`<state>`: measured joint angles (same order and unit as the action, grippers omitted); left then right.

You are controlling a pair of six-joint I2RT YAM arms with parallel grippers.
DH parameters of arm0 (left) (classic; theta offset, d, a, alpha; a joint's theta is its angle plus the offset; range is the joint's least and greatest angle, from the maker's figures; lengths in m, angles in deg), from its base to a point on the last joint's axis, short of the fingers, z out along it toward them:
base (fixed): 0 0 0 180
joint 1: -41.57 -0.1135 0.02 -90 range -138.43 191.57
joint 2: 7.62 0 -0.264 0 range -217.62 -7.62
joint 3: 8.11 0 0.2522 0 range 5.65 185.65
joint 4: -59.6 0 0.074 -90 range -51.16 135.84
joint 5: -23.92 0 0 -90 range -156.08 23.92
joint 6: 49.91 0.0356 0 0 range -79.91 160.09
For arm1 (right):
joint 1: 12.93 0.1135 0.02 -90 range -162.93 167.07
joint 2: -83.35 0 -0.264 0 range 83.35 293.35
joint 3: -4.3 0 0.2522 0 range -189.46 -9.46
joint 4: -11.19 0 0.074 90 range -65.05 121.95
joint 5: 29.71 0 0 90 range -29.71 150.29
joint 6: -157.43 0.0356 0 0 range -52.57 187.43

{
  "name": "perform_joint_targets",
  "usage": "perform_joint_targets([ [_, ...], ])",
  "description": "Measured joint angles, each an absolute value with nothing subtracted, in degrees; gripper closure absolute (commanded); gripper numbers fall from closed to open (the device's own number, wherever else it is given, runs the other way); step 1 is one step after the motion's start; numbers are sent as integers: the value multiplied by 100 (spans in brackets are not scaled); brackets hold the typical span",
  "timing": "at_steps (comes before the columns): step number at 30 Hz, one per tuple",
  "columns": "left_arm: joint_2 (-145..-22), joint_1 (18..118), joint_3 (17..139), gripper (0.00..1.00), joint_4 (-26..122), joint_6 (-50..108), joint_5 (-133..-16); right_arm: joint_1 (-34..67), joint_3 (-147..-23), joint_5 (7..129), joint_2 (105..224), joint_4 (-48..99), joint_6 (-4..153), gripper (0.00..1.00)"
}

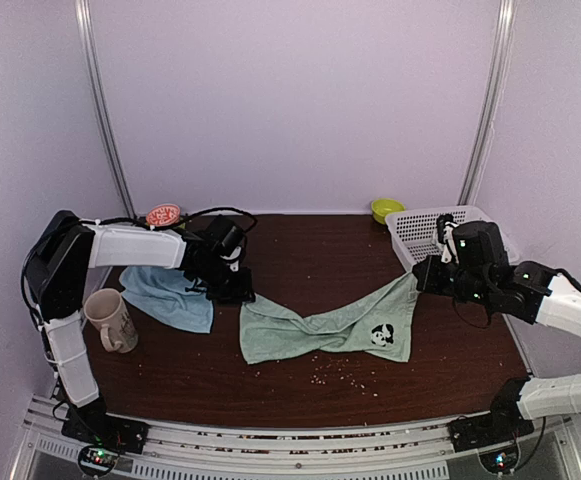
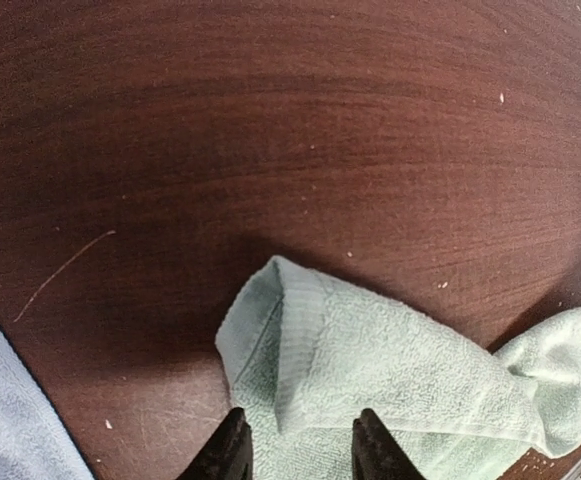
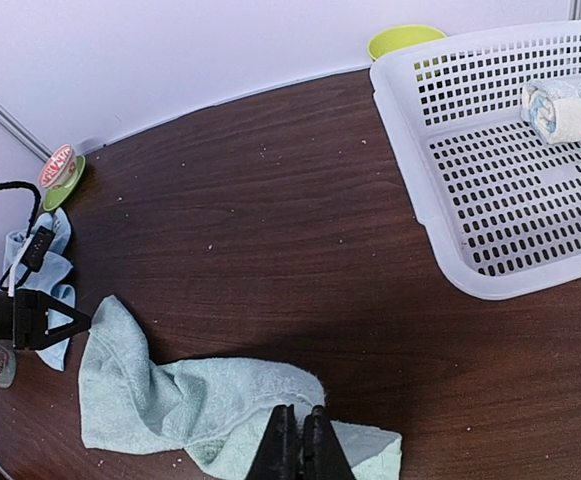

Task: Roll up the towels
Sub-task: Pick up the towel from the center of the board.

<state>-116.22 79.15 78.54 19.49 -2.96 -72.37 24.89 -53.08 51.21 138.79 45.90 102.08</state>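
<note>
The pale sage-green towel (image 1: 320,332) lies crumpled across the middle of the table, its dark printed mark (image 1: 382,335) near the right end. It also shows in the left wrist view (image 2: 390,370) and the right wrist view (image 3: 170,395). My right gripper (image 1: 422,276) is shut on its far right corner (image 3: 298,445), which is lifted a little. My left gripper (image 1: 234,292) is open, its jaws either side of the towel's folded left corner (image 2: 300,452). The light blue towel (image 1: 170,295) lies flat to the left of the left gripper.
A pale mug (image 1: 108,320) stands at the near left by the blue towel. A white perforated basket (image 1: 425,235) at the back right holds a rolled towel (image 3: 570,105). A green bowl (image 1: 386,208) and a small red dish (image 1: 163,214) stand by the back wall. Crumbs (image 1: 340,372) are scattered near the front.
</note>
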Motion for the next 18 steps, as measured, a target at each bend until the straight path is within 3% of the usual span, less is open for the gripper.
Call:
perform_joint_targets([
  [10, -11987, 7884, 7998, 72, 2010, -313, -7385, 2489, -5308, 5180, 13855, 4570, 10208, 100],
  [18, -12008, 7873, 8020, 96, 2050, -339, -7427, 2489, -5308, 5195, 13787, 4570, 10208, 100],
])
